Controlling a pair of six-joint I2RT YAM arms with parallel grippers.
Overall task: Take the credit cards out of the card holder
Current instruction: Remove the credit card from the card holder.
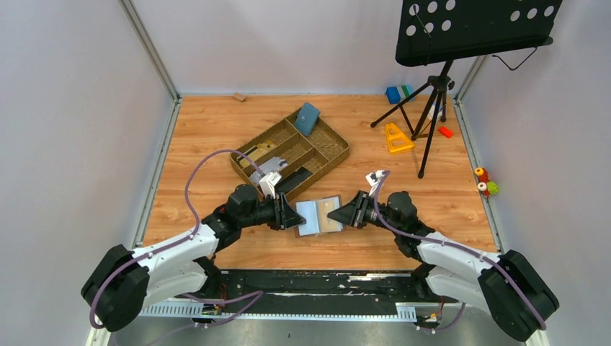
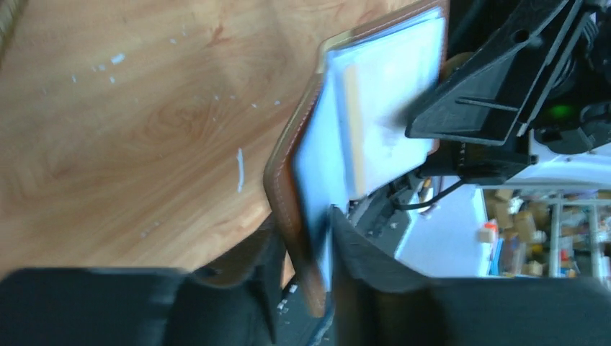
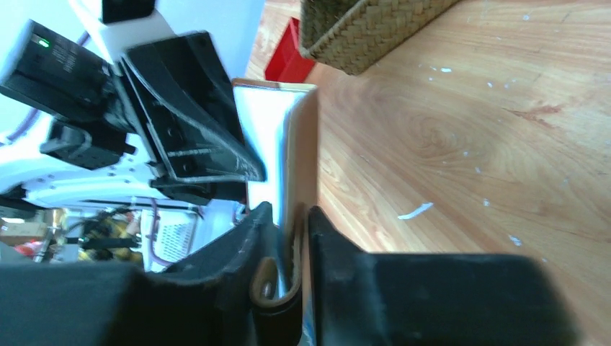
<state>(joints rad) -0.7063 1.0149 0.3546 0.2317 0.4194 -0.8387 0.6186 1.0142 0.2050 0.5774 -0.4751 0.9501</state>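
Brown card holder [image 1: 320, 215] spread open over the table [image 1: 202, 137], opposite edges pinched by left jaws and right jaws.

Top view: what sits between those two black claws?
An open brown leather-look card holder, spanning from left gripper to right gripper; top view shows it.

I can read no text, label, brand or number in any of my three views. The card holder [image 1: 319, 215] shows me only plain pale sleeves and one tan face. In both wrist views its surfaces are too blurred for me to make out any print.
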